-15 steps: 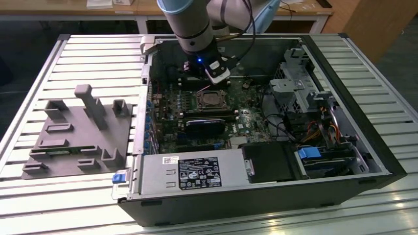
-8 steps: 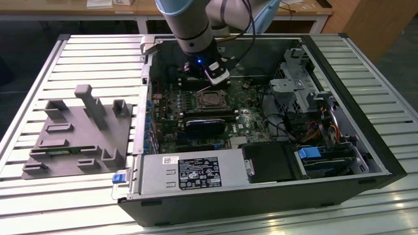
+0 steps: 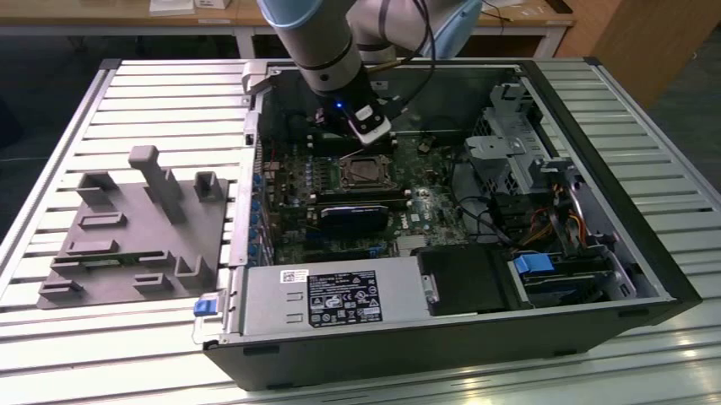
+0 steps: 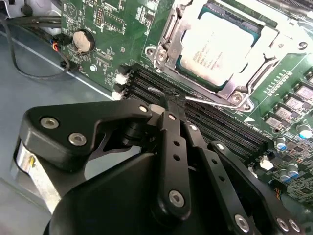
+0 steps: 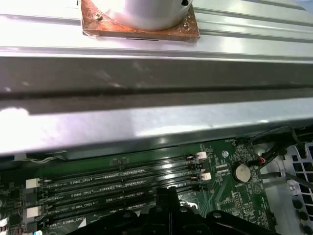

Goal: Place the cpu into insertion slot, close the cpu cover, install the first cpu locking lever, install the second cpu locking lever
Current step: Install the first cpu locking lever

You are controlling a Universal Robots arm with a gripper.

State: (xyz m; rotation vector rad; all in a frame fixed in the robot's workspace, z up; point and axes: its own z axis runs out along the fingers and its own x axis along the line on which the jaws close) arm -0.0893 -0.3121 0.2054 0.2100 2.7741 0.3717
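Your pincer is down inside the open computer box, just beside the slot on the green board. In the second wrist view its two black fingers are pressed together, with no gap at the tips. The tips sit right on a thin shiny lever, a wire rod that runs out from a corner of the slot. The tips do not pinch the rod; they can only push on it.

The chip lies flat in the slot with its grey top facing up. The cover is down over it, and the chip shows through the cover's big square window.

The lever slants out from the cover's corner over the long black memory slots, and the pincer tips hang over those slots. A small round battery sits on the board, well apart from the pincer.

In the exterior view the box lies on a table of metal slats. A grey tray with upright pegs rests on the table at the exterior view's left.
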